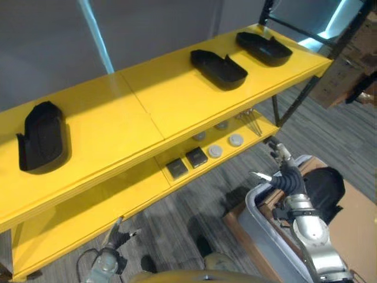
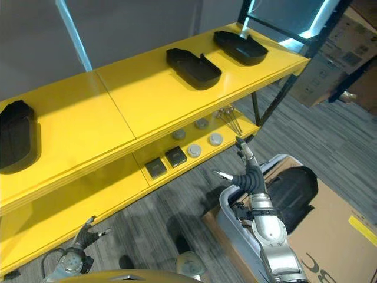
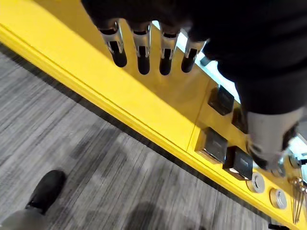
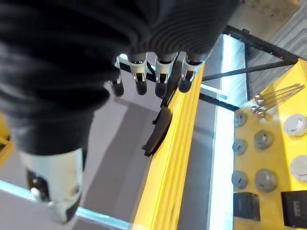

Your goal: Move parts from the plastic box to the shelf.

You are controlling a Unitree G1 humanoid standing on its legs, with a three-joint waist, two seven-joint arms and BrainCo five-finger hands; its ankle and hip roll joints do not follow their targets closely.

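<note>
Between parts: I am holding my right hand [image 2: 244, 171], fingers straight and empty, above the grey plastic box [image 2: 235, 227]; next I judge a reach down for a part for the yellow shelf [image 1: 177, 100]. My left hand [image 1: 115, 239] is hanging relaxed, low on the left.

Plastic box [image 1: 268, 233]: you see its rim and side, cardboard and a black tray in view behind right arm | leftmost black tray [image 2: 15, 141]: cut off at 9 o'clock edge

Silver-grey arms; dark ribbed wrist covers; silver fingers [image 3: 143, 50], dark tips.
</note>
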